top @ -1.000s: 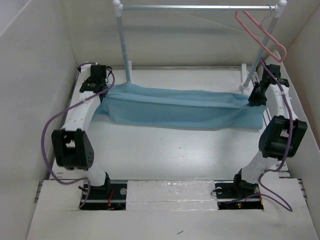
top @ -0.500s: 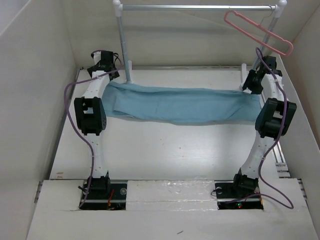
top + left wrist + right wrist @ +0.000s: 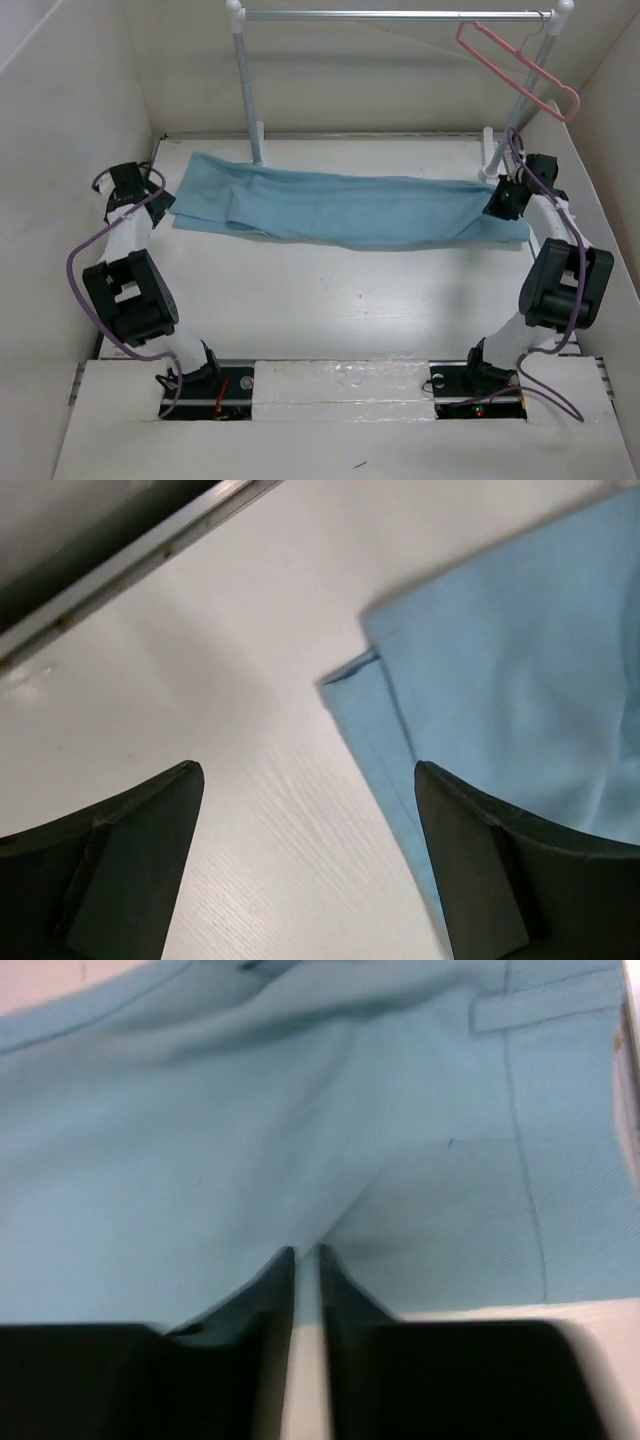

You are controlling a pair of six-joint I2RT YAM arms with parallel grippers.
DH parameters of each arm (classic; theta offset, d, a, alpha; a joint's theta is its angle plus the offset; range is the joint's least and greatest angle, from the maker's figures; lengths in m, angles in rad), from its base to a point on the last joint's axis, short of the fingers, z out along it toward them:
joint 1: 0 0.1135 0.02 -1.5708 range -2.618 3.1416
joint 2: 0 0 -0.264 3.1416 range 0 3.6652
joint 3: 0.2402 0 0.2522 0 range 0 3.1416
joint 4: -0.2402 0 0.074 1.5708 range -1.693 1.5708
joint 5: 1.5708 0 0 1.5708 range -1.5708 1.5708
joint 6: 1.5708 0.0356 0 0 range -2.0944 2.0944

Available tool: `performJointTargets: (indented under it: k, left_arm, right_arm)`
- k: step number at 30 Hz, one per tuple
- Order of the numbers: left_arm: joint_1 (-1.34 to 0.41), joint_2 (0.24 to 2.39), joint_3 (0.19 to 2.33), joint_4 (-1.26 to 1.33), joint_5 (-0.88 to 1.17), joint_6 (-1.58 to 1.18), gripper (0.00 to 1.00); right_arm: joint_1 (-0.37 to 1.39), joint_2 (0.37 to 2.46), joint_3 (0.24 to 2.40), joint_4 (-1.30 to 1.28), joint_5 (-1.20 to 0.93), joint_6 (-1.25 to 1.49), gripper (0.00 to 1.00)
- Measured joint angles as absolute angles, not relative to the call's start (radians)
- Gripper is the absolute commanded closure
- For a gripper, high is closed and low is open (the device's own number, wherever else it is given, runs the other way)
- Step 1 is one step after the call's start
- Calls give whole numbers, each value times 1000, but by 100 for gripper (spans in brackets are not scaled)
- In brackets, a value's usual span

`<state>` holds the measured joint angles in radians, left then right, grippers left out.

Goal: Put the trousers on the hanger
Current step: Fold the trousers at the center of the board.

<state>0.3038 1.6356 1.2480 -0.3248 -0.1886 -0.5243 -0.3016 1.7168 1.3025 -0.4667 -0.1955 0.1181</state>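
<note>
- Across the far part of the worktop the trousers lie flat, stretched left to right, waistband end by my right arm; spread like this, both ends are within reach.
- At the leg end, my left gripper is spread wide and holds nothing; it hangs over bare worktop just beside the hem corner, well placed for a fresh grasp.
- My right gripper has its fingers drawn almost together, only a sliver between them, tips at the near edge of the cloth; creases run to the tips, but I judge that it is empty above the fabric.
- Up on the rail the hanger hangs at the right end, well apart from the trousers; nothing is threaded yet.
</note>
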Motion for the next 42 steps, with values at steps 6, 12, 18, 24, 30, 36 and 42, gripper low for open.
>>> performJointTargets:
  k: [6,12,18,24,30,36,42]
  left_arm:
    - [370,1670,1088,-228,7,-660,21]
    - [348,1790,1076,-136,104,-794,62]
    - [349,1871,1134,-107,81,-855,100]
    - [340,1914,1217,-155,-17,-839,100]
    - [345,1892,1216,-155,-97,-826,76]
    - [378,1888,1217,-143,-47,-823,32]
    - [381,1892,1217,-99,17,-828,21]
  right_arm:
    - [-302,1563,1054,-381,-267,98,93]
    - [-305,1529,950,-371,-331,55,74]
    - [-304,1447,905,-373,-356,41,73]
    - [-304,1418,905,-373,-360,31,73]
    - [-307,1418,899,-376,-356,14,64]
    - [-340,1438,876,-375,-402,4,55]
    - [-336,1447,875,-374,-418,4,54]
